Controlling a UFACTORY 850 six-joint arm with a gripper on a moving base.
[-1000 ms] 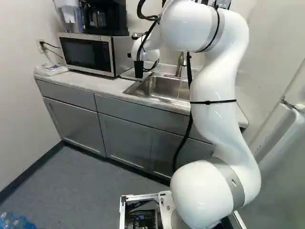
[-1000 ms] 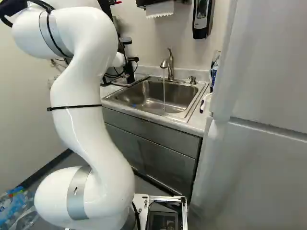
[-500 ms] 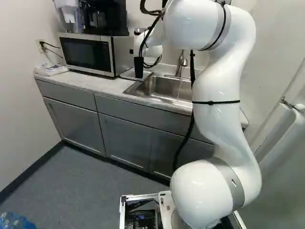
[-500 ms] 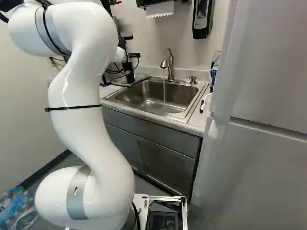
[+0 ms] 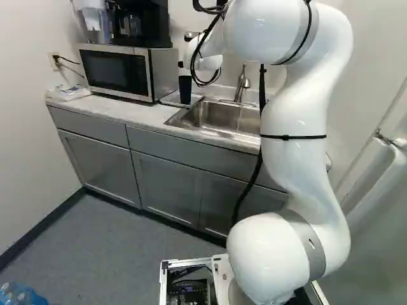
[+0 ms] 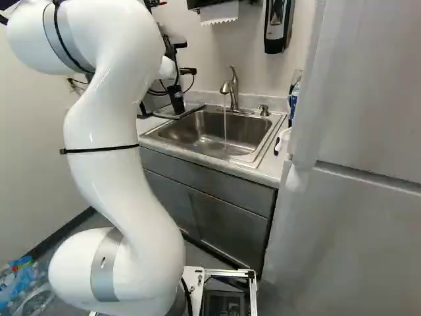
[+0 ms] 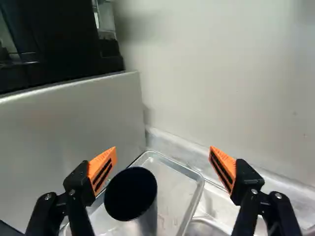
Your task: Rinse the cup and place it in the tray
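The pincer point(image 6: 187, 71) is spread; the cup point(image 7: 132, 196) stands in the tray point(image 7: 172, 196), near one finger, with open room toward the other.

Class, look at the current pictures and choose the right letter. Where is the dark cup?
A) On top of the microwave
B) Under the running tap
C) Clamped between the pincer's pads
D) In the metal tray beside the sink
D: the wrist view shows the cup within the rim of the tray, while the pincer is open, its pads wide apart.
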